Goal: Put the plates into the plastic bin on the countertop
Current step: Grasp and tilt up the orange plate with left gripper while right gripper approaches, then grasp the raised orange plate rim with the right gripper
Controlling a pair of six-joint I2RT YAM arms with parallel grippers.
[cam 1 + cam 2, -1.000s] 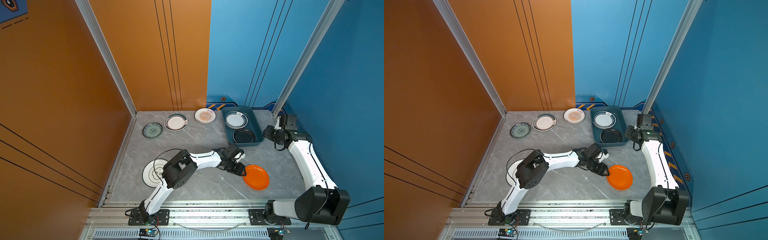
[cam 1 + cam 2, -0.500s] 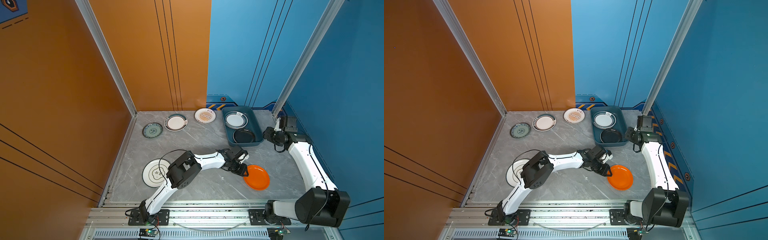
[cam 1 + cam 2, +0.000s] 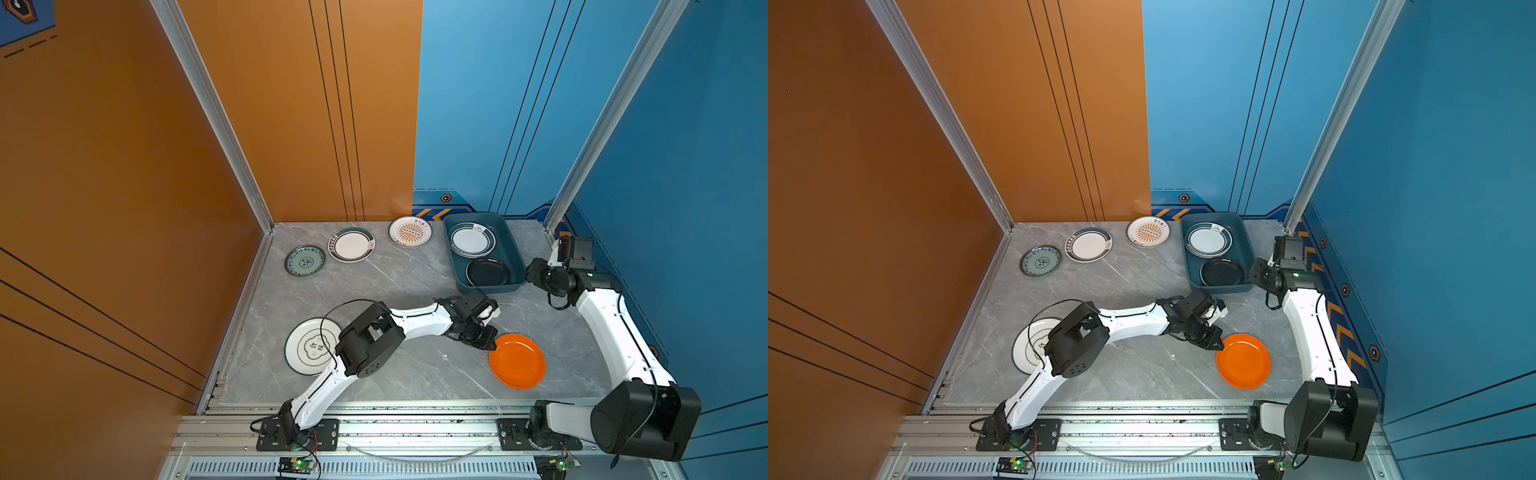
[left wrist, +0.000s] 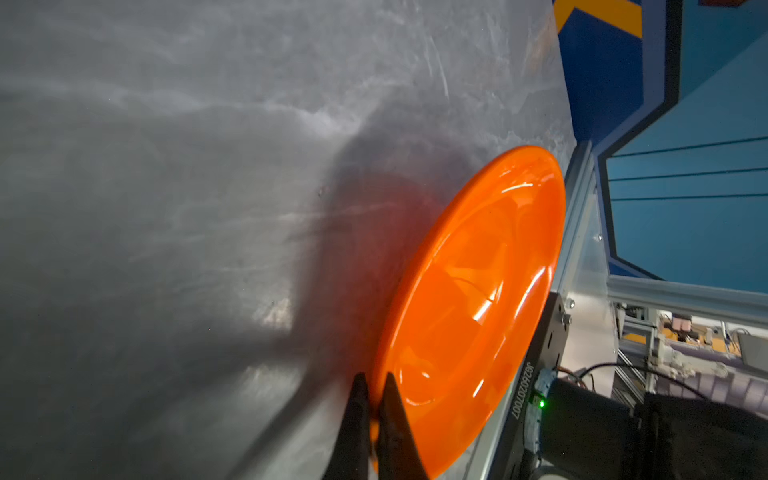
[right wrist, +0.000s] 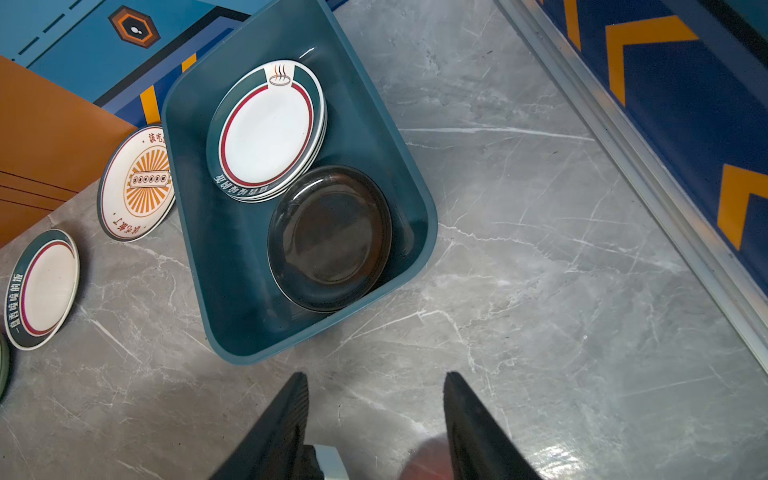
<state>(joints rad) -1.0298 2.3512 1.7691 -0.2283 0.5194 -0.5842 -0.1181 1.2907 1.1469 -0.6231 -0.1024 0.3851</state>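
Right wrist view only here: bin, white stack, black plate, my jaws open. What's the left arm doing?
Observer: the left gripper is shut on the rim of the orange plate, which is in front of the plastic bin, toward the front right.
Operator: Any plates outside my frame?
Observer: one white plate with a dark ring at the front left, partly hidden under the left arm.
Operator: There's a sliver of something at my frame edge. What is it?
Observer: that's the teal patterned plate, at the back left, next to the green-rimmed plate.
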